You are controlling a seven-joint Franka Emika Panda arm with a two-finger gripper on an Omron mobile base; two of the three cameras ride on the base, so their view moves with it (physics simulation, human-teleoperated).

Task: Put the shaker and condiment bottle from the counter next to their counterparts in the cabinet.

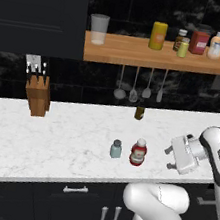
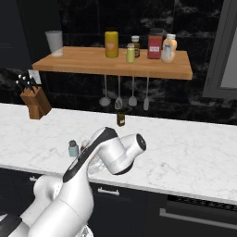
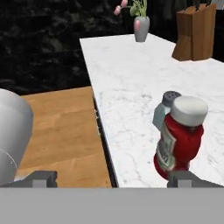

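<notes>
Gripper (image 1: 167, 157) w/ jaws spread wide, holding nothing, hangs level w/ the condiment bottle (image 1: 138, 152), just to its right over the counter (image 1: 51, 142) near the front edge. Shaker (image 1: 116, 149) stands upright just left of the bottle, prob. not touching. Counterparts (image 1: 199, 43) cluster at the right end of the cabinet (image 1: 136, 53) shelf.

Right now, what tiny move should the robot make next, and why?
Probably slide the open tool toward the squat red bottle with a white cap. That bottle stands on the white marble counter, ungrasped, right beside the small blue-green shaker.
</notes>
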